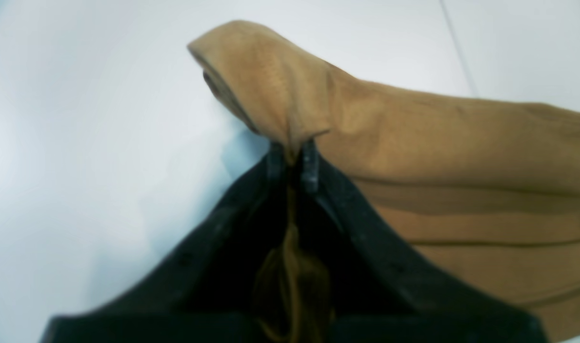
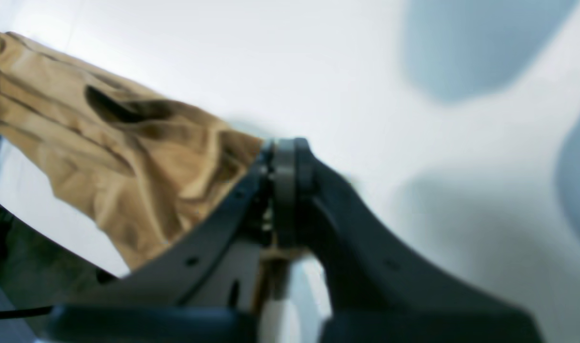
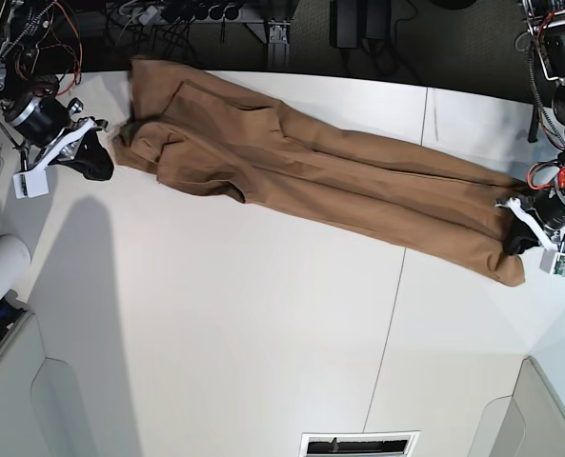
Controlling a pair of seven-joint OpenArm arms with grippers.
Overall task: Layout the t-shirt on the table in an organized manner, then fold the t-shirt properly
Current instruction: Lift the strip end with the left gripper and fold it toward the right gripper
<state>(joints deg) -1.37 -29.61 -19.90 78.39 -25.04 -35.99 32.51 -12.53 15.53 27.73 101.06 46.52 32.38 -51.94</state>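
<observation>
Only one claw clamps cloth: left gripper at the shirt's 4 o'clock end, right gripper shut and empty near 10; overstretching could yank a pinch loose

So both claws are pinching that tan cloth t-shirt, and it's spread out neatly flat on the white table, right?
Not flat: in the base view the tan cloth t-shirt is pulled into a long bunched band across the white table. Only the left gripper pinches it.
</observation>
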